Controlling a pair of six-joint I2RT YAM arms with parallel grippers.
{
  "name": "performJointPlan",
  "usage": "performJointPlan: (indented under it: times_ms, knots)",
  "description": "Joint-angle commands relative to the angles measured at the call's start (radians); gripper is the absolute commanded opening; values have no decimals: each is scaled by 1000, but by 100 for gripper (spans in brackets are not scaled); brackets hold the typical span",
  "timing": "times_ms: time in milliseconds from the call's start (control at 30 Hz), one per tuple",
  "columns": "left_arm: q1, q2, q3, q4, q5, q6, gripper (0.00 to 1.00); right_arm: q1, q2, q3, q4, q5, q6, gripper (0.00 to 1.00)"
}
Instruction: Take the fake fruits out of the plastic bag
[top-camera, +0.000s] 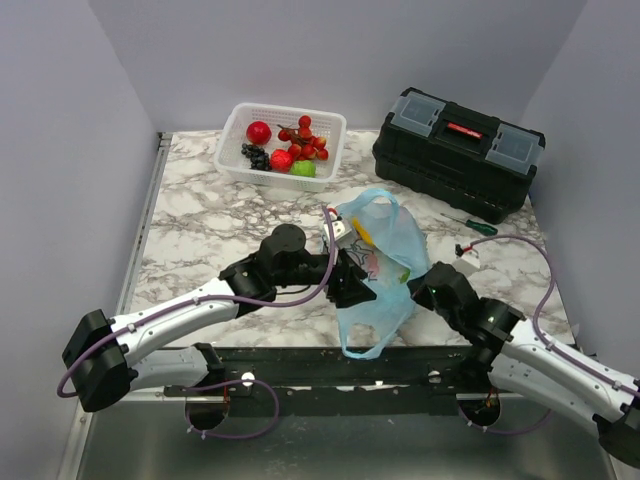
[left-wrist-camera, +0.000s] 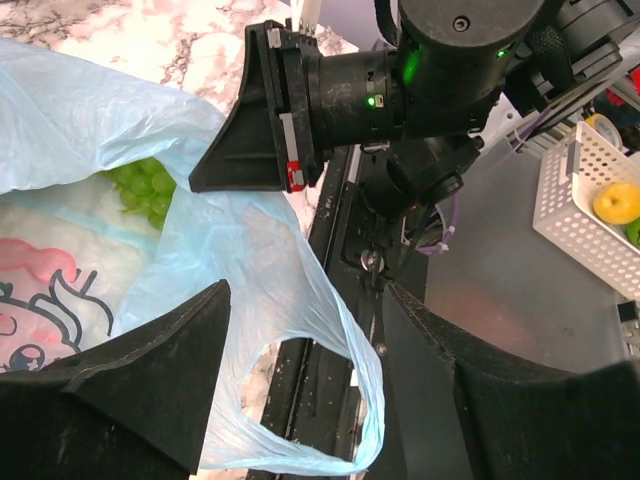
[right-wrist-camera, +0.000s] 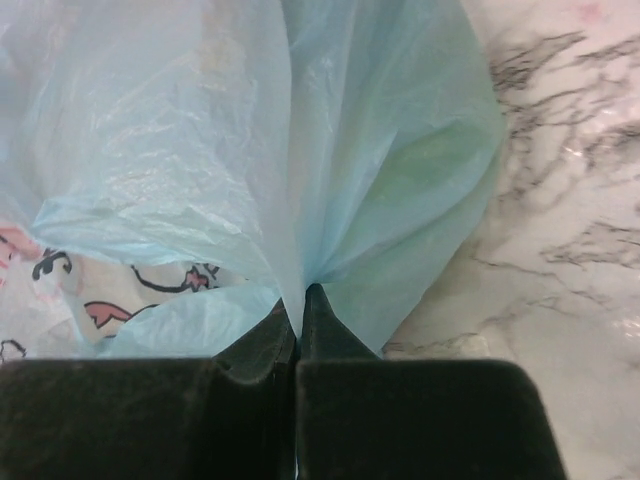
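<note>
The light-blue plastic bag (top-camera: 378, 262) lies crumpled mid-table between my two arms, its pink cartoon print (left-wrist-camera: 40, 290) showing. A green grape bunch (left-wrist-camera: 140, 186) shows through the film, and a yellow-orange piece (top-camera: 361, 232) sits near the bag's top. My right gripper (right-wrist-camera: 303, 292) is shut on a pinch of the bag's film at its right side (top-camera: 414, 288). My left gripper (left-wrist-camera: 306, 300) stands open at the bag's left side (top-camera: 352, 286). A loop handle (left-wrist-camera: 330, 400) hangs below its fingers, touching neither. A red apple (top-camera: 259, 132) and red berries (top-camera: 306, 140) lie in the white basket.
The white lattice basket (top-camera: 236, 122) stands at the back, also holding dark grapes (top-camera: 256, 155) and a light-green fruit (top-camera: 304, 168). A black toolbox (top-camera: 458, 150) sits back right with a green screwdriver (top-camera: 472, 223) in front. The table's metal front rail (top-camera: 330, 365) runs under the bag's lower handle.
</note>
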Motion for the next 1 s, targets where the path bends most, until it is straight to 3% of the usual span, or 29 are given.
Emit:
performJointPlan:
  times_ms: [0, 167, 367, 600, 767, 967]
  knots:
    - [-7, -23, -11, 21, -62, 23, 61, 5, 31, -13, 198, -105, -115, 1]
    - [-6, -116, -2, -53, -225, 54, 61, 5, 83, 32, 222, -108, -147, 1]
    - [4, -153, 122, -243, -373, 70, 64, 5, 82, 54, 251, -115, -177, 1]
    - [20, -189, 81, -225, -375, 31, 64, 5, 202, 90, 437, -268, -291, 1]
    - [27, -178, 51, -238, -362, 16, 64, 6, 300, 129, 488, -390, -287, 1]
    - [31, -119, -8, -185, -312, -16, 64, 5, 214, 29, 430, -399, -224, 1]
